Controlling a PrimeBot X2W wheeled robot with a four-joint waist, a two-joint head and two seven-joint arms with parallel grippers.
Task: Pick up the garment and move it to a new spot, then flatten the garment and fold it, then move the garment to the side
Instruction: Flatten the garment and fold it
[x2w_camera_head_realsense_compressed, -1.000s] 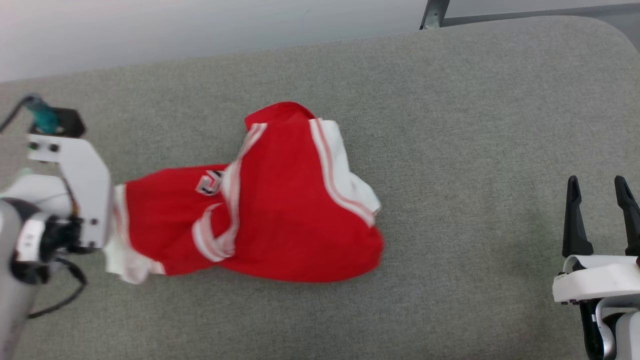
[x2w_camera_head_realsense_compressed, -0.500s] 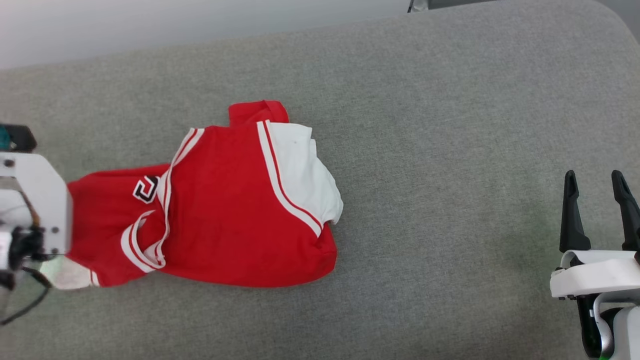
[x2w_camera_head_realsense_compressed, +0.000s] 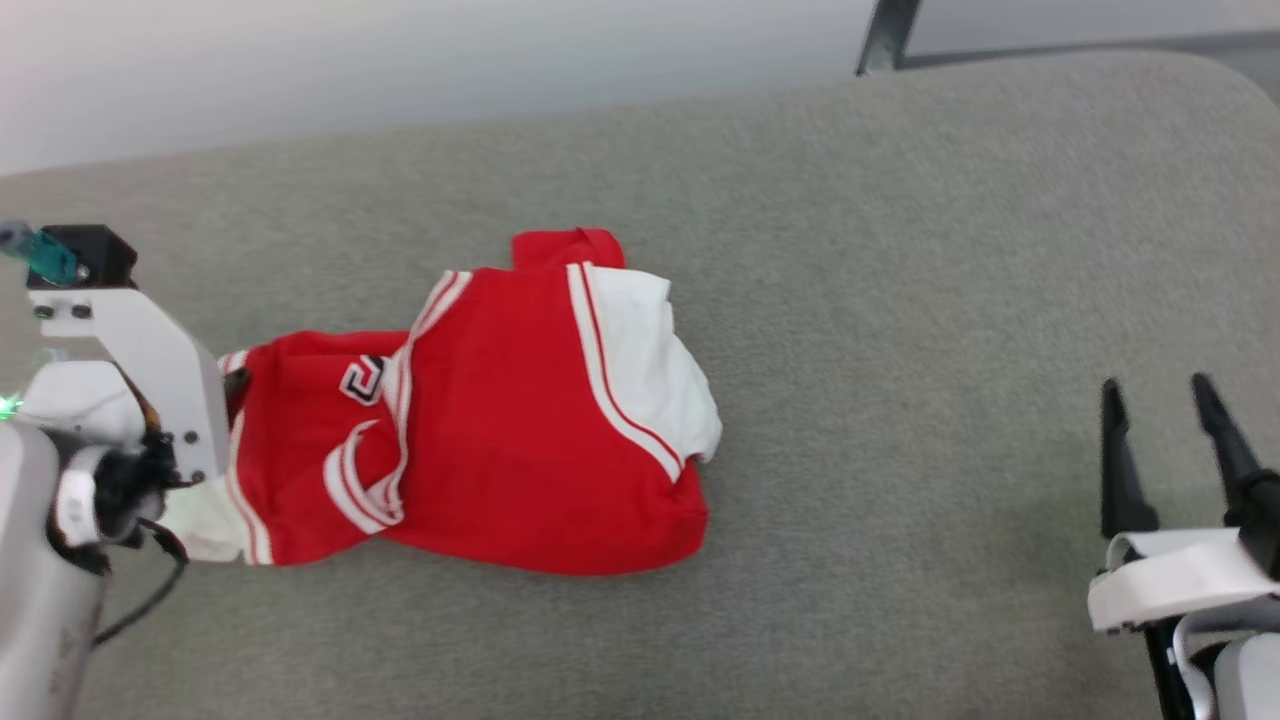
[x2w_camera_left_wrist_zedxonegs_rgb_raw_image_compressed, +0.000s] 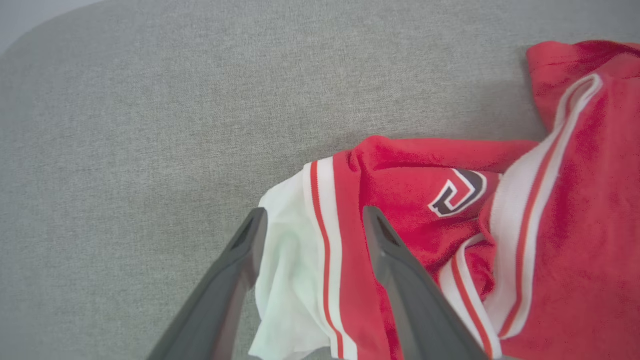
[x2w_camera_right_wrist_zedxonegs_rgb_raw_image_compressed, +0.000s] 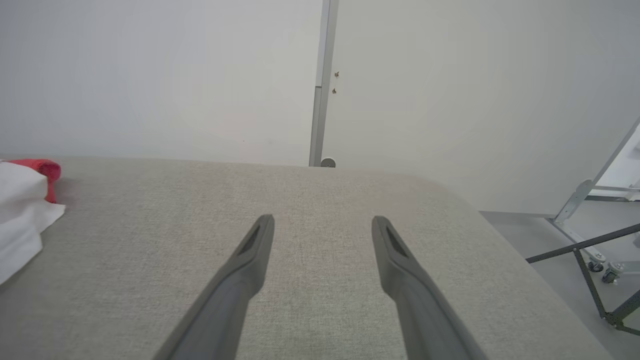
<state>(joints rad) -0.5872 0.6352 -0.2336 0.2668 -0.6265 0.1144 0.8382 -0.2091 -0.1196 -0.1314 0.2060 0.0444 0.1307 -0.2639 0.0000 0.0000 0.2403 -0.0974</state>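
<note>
Seemingly the move is done: the red jersey T-shirt (x2w_camera_head_realsense_compressed: 520, 430) lies bunched on the grey padded surface (x2w_camera_head_realsense_compressed: 900, 250); flattening, folding and setting aside remain. The left gripper (x2w_camera_left_wrist_zedxonegs_rgb_raw_image_compressed: 312, 220) stands spread, holding nothing. The right gripper (x2w_camera_head_realsense_compressed: 1155, 385) is spread and empty, well right of the shirt. The left wrist view reveals its fingers straddling the shirt's white sleeve end (x2w_camera_left_wrist_zedxonegs_rgb_raw_image_compressed: 285, 280); the head view gives the whole crumple.

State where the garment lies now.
Head view: the garment lies crumpled left of centre on the grey surface, one sleeve end at the left gripper.
</note>
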